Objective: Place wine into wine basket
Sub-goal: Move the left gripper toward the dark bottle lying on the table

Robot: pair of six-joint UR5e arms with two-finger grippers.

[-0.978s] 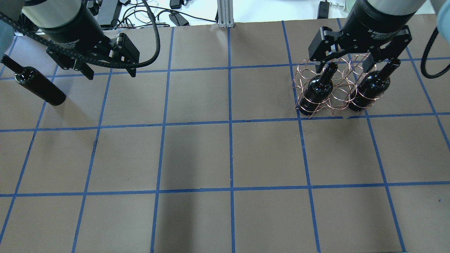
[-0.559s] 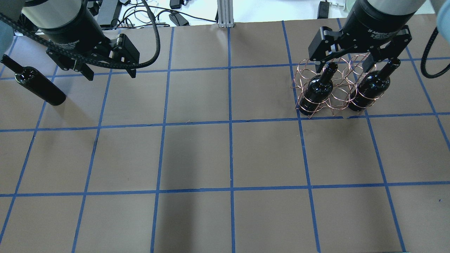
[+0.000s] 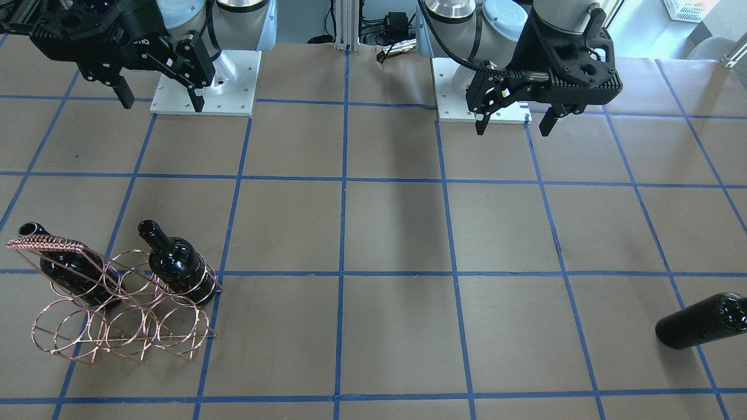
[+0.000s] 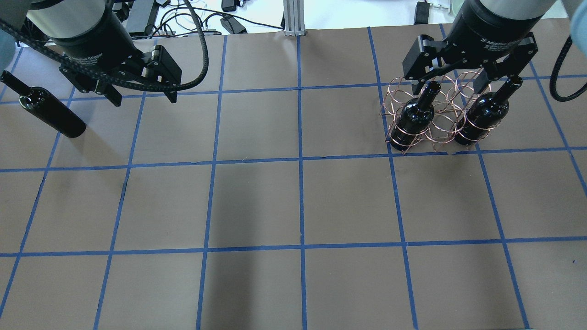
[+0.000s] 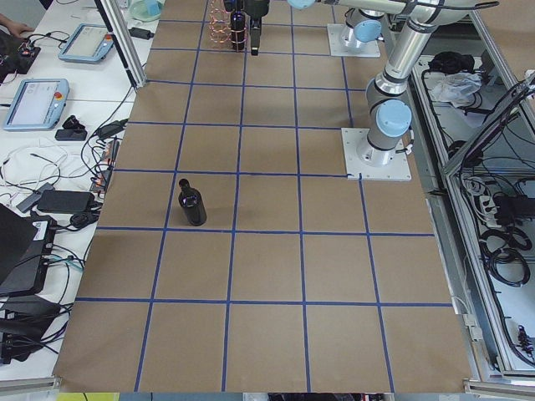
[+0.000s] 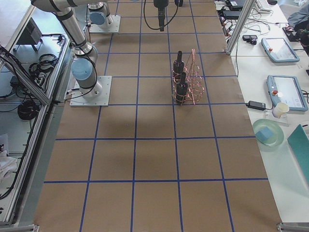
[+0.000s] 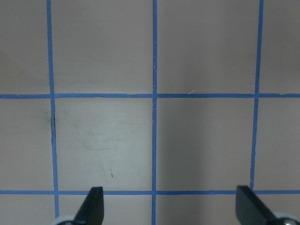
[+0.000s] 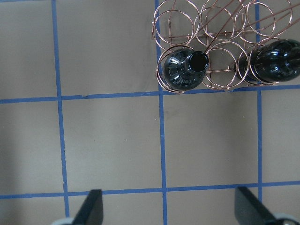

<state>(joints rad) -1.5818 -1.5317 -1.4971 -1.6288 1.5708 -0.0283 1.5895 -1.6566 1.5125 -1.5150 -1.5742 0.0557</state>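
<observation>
Wine (image 4: 51, 111) upright on blue-gridded table (image 4: 257, 201)

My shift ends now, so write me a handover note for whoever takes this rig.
Left pincer: open, empty, raised over bare table.
Right pincer: open, empty, raised clear of the wine basket.
Done: two wine bottles stand in the end rings of the basket's robot-side row.
Left: the third wine bottle stands on the table at the robot's left and needs grasping and placing in a free ring.
</observation>
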